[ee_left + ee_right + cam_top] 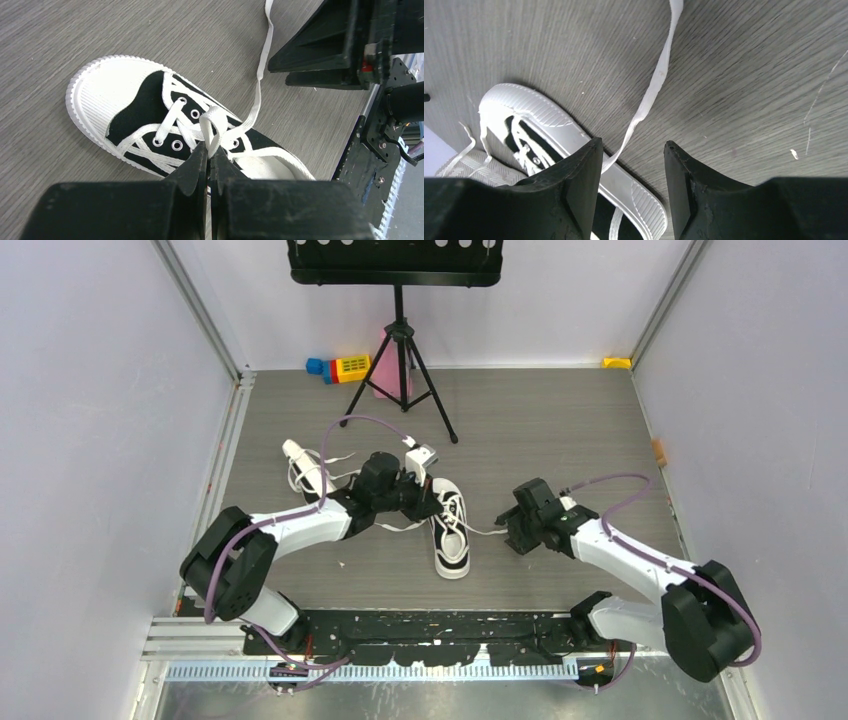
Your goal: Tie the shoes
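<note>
Nearest the arm bases, one shoe (452, 538) stood upright on the table (580, 440) between the two arms, its white toe cap pointing away from them. The left gripper (209, 155) hung over the tongue, its fingers closed tight on a loop (212, 122) of white lace rising from the top eyelets. A loose lace (655, 87) ran from there flat across the table to the right. It passed into the gap of the right gripper (631, 150), which was low beside the sole with fingers spread apart and nothing pinched; the lace slipped out of sight behind one finger. Farther back on the left, the other shoe (303, 468) lay on its side with laces strewn round it, partly hidden by the left arm. Beyond stood a black stand (400, 350) on its tripod, with coloured blocks (340, 368) at the back wall
</note>
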